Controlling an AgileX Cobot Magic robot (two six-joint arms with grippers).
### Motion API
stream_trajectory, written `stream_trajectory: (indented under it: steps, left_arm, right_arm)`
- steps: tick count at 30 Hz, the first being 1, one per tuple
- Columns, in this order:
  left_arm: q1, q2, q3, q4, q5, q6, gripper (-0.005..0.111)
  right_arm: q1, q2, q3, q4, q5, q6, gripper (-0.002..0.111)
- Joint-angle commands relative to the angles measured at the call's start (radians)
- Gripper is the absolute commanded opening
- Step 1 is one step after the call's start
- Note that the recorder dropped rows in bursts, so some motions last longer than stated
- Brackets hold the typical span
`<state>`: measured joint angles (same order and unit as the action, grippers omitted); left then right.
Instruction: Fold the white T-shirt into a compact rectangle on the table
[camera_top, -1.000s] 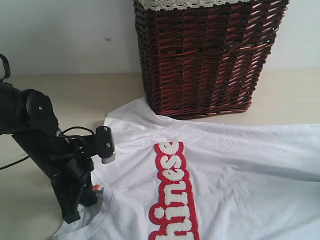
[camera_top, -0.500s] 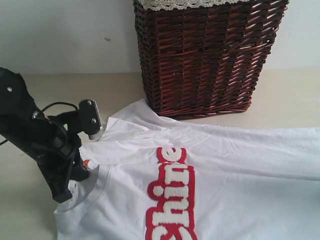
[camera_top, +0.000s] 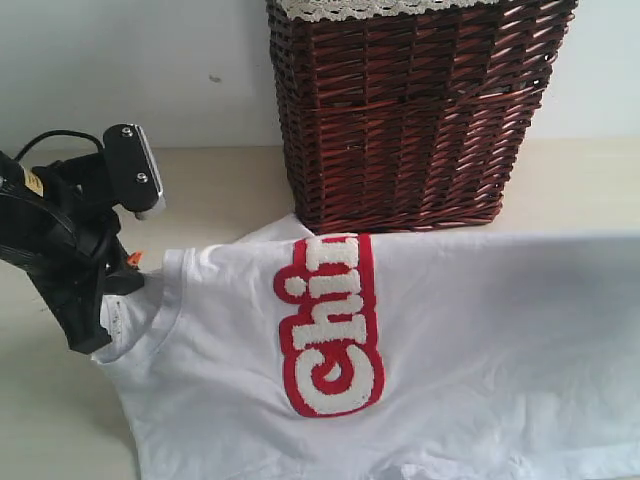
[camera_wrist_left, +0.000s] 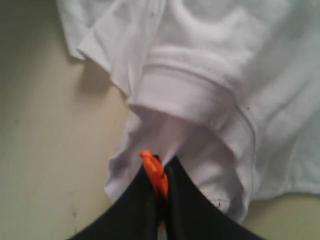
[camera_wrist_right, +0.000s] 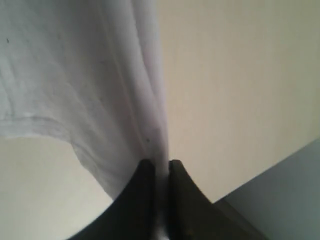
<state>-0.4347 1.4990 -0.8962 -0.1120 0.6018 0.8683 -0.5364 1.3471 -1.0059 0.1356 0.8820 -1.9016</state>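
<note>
The white T-shirt (camera_top: 450, 340) is partly lifted off the table (camera_top: 220, 190) between my grippers, its red strip with white lettering (camera_top: 328, 325) showing. At the left, my left gripper (camera_top: 128, 276) is shut on the collar by the orange neck tag (camera_top: 133, 260). In the left wrist view the black fingers (camera_wrist_left: 162, 167) pinch the orange tag (camera_wrist_left: 154, 170) and the ribbed collar (camera_wrist_left: 185, 95) bunches beyond them. My right gripper (camera_wrist_right: 159, 165) is shut on a hanging edge of the shirt (camera_wrist_right: 75, 75); it is outside the exterior view.
A dark brown wicker basket (camera_top: 410, 110) stands right behind the shirt, almost touching its far edge. A pale wall runs behind the table. Bare table (camera_wrist_left: 45, 125) shows to the left of the collar and bare table (camera_wrist_right: 235, 85) beside the right gripper.
My left gripper has moved up with the collar. The shirt has been partly lifted, and less of the red lettering now shows.
</note>
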Motion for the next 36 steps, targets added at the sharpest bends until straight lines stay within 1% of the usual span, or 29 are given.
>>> stream_trajectory:
  steps: [1, 4, 5, 7, 9, 11, 13, 14, 15, 16, 18, 20, 22, 24, 30, 33, 36]
  left_arm:
    - [0.008, -0.052, 0.001, 0.171, 0.065, -0.132, 0.000]
    - [0.008, -0.094, 0.001, 0.283, 0.060, -0.160, 0.000]
    - [0.008, -0.110, -0.003, 0.345, 0.054, -0.181, 0.000]
    - [0.008, -0.133, -0.035, 0.446, 0.054, -0.291, 0.000]
    - [0.021, -0.142, -0.081, 0.476, 0.054, -0.364, 0.000]
    - [0.030, -0.149, -0.136, 0.476, 0.042, -0.355, 0.000]
    - [0.031, -0.159, -0.195, 0.478, 0.024, -0.307, 0.000]
    - [0.031, -0.179, -0.258, 0.478, -0.034, -0.267, 0.000]
    - [0.031, -0.190, -0.281, 0.466, -0.052, -0.267, 0.000]
    - [0.031, -0.208, -0.334, 0.422, -0.072, -0.267, 0.000]
    - [0.031, -0.227, -0.377, 0.358, -0.046, -0.266, 0.000]
    - [0.031, -0.249, -0.378, 0.358, -0.046, -0.260, 0.000]
    - [0.031, -0.271, -0.378, 0.358, -0.050, -0.216, 0.000]
    - [0.031, -0.293, -0.378, 0.358, -0.059, -0.214, 0.000]
    - [0.031, -0.349, -0.378, 0.358, -0.064, -0.215, 0.000]
    - [0.031, -0.358, -0.378, 0.348, -0.036, -0.217, 0.000]
    - [0.031, -0.377, -0.378, 0.296, -0.006, -0.217, 0.000]
  right_arm:
    - [-0.004, -0.120, -0.003, 0.011, -0.010, -0.040, 0.000]
    - [-0.004, -0.176, -0.003, 0.062, 0.008, -0.090, 0.000]
    - [-0.004, -0.193, -0.003, 0.076, 0.013, -0.090, 0.000]
    - [-0.004, -0.223, -0.003, 0.100, 0.038, -0.086, 0.000]
    - [-0.004, -0.244, -0.003, 0.119, 0.069, -0.086, 0.000]
    - [-0.004, -0.267, -0.003, 0.137, 0.080, -0.086, 0.000]
    - [-0.004, -0.284, -0.003, 0.143, 0.080, -0.086, 0.000]
    - [-0.004, -0.302, -0.003, 0.157, 0.080, -0.086, 0.000]
    - [-0.004, -0.310, -0.003, 0.172, 0.080, -0.086, 0.000]
    - [-0.004, -0.317, -0.003, 0.194, 0.080, -0.086, 0.000]
    - [-0.004, -0.323, -0.003, 0.219, 0.080, -0.086, 0.000]
    - [-0.004, -0.325, -0.003, 0.225, 0.080, -0.058, 0.000]
    - [-0.004, -0.325, -0.003, 0.226, 0.075, -0.058, 0.000]
    - [-0.004, -0.328, -0.003, 0.256, 0.046, -0.058, 0.000]
    - [-0.004, -0.345, -0.003, 0.260, 0.050, -0.065, 0.000]
    - [-0.004, -0.356, -0.003, 0.260, 0.052, -0.065, 0.000]
    - [-0.004, -0.379, -0.003, 0.262, 0.064, -0.060, 0.000]
